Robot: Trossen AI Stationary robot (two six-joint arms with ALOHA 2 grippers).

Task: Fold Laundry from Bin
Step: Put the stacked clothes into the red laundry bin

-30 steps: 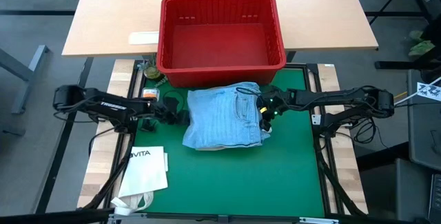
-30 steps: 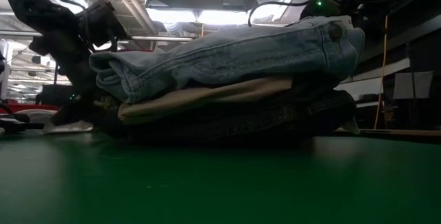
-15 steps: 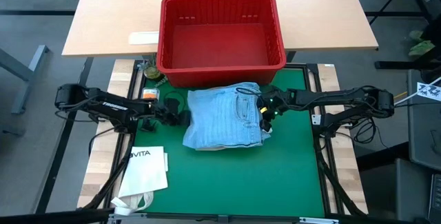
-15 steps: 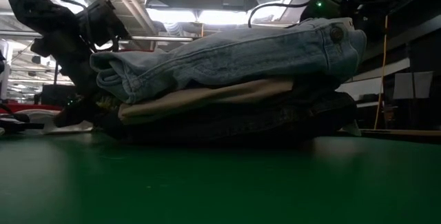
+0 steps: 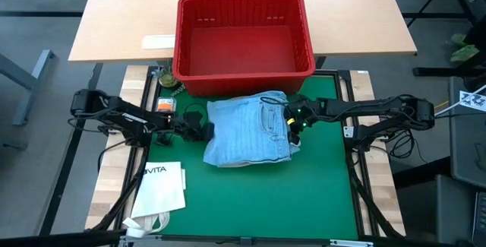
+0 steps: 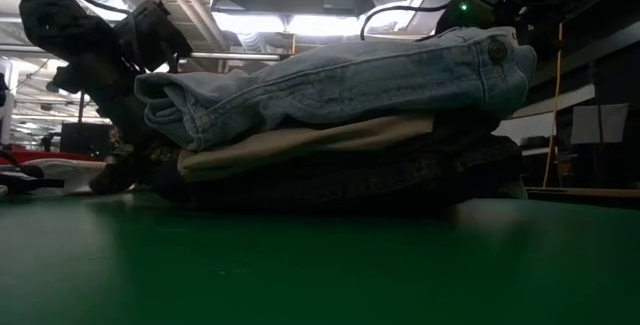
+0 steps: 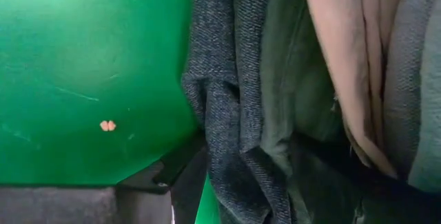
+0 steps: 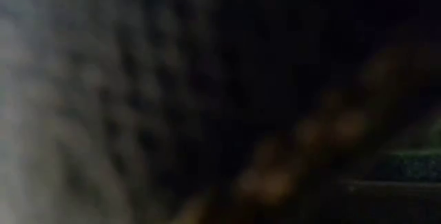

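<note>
Dark left fingers (image 5: 203, 131) stand apart against the left edge of the folded laundry (image 5: 249, 130); right fingers (image 5: 291, 123), together, press its right edge. Clothes sit stacked on the green mat (image 5: 319, 186), just before the empty red bin (image 5: 243, 42).

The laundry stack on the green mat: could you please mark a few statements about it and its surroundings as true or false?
1. The light blue denim jeans lie on top of the folded stack. True.
2. The red bin holds several garments. False: it looks empty; the garments are stacked on the green mat.
3. The khaki-tan garment sits directly below the jeans. True.
4. The white paper bag rests on top of the stack. False: it lies apart from the stack, toward the mat's near left corner.
5. The left gripper is at the stack's left edge, the right gripper at its right edge. True.
</note>
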